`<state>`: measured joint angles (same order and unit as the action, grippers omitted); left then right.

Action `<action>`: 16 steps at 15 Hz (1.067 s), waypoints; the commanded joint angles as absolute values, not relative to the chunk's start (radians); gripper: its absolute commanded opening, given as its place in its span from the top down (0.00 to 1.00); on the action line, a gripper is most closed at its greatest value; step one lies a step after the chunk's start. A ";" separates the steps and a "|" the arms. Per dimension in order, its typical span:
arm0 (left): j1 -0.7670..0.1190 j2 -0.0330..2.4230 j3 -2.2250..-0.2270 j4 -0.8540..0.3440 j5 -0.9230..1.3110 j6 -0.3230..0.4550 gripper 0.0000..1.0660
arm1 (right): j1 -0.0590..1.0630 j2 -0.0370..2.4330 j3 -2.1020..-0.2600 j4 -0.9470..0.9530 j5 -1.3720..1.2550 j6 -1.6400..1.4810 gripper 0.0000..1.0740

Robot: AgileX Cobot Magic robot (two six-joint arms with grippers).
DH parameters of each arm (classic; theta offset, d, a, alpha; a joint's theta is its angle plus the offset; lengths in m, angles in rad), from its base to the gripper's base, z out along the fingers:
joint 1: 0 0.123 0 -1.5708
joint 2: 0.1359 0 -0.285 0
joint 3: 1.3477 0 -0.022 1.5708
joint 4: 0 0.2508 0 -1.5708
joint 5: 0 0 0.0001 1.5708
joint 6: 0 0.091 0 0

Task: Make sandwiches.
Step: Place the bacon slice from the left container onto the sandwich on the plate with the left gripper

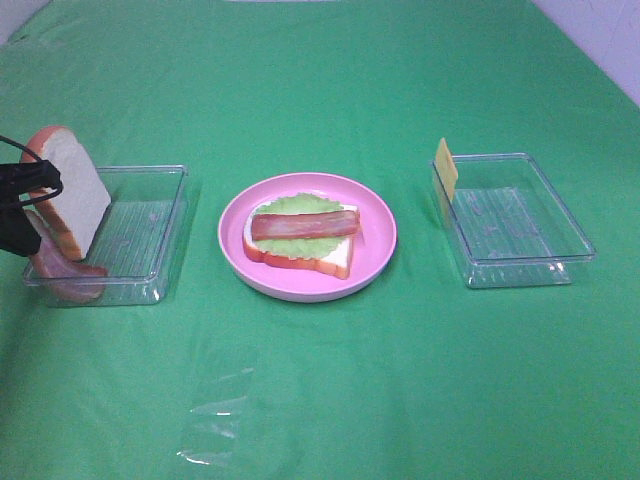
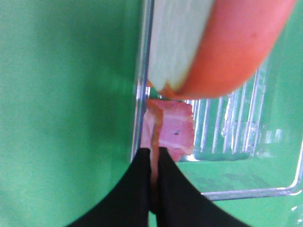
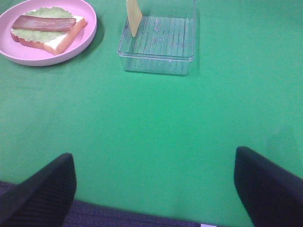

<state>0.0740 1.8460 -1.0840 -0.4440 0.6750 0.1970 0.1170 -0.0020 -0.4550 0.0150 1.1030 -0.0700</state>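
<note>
The partial sandwich sits on the pink plate: a white bread slice, a green lettuce leaf and a bacon strip on top. It also shows in the right wrist view. My left gripper is shut on a second bacon strip at the left tray's near-left corner, seen from above at the far left. A second bread slice leans upright in that tray. A yellow cheese square leans on the right tray's wall. My right gripper is open, empty, over bare cloth.
The clear left tray and clear right tray flank the plate on a green cloth. A faint clear plastic film lies on the cloth near the front. The right gripper does not show in the high view.
</note>
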 commanded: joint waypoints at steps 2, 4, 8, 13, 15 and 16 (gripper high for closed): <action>0.071 1.834 -1.087 -0.499 0.740 0.200 1.00 | 0.118 -0.037 -0.457 0.019 1.101 -0.078 0.19; 0.071 1.809 -1.087 -0.511 0.750 0.204 1.00 | 0.118 -0.037 -0.457 0.019 1.101 -0.078 0.19; 0.071 1.669 -1.088 -0.575 0.757 0.226 1.00 | 0.118 -0.037 -0.457 0.019 1.101 -0.078 0.19; 0.071 1.539 -1.104 -0.649 0.814 0.226 1.00 | 0.118 -0.037 -0.457 0.019 1.101 -0.078 0.19; 0.067 1.506 -1.137 -0.674 0.851 0.226 1.00 | 0.118 -0.037 -0.457 0.019 1.101 -0.078 0.19; 0.048 1.503 -1.162 -0.672 0.867 0.226 1.00 | 0.118 -0.037 -0.457 0.019 1.101 -0.078 0.19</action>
